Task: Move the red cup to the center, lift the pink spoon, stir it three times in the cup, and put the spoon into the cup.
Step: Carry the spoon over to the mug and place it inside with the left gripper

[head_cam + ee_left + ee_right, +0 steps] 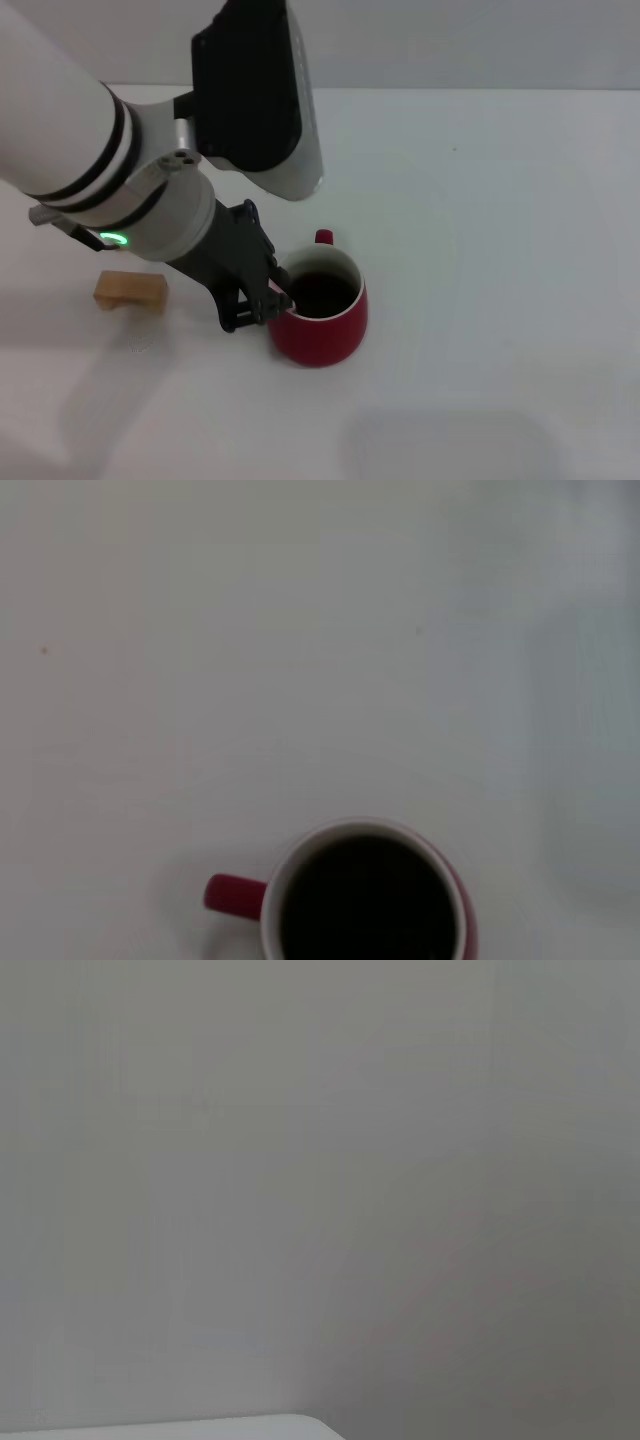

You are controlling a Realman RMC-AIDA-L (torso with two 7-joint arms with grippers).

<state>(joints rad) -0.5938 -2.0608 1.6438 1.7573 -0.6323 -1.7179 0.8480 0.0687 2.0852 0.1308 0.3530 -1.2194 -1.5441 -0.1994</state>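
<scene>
The red cup [322, 320] stands on the white table near the middle, its small handle pointing away from me. My left gripper [268, 298] hangs at the cup's left rim, its dark fingers closed around a sliver of the pink spoon [277, 288] that leans over the rim. The spoon's bowl is hidden by the fingers and the dark inside of the cup. In the left wrist view the red cup [365, 905] shows from above with dark liquid inside it. The right gripper is out of view.
A tan wooden block [130, 290] lies on the table to the left of the cup, below the left arm. The white table [500, 250] stretches bare to the right. The right wrist view shows only a grey surface and a white rounded edge at the bottom.
</scene>
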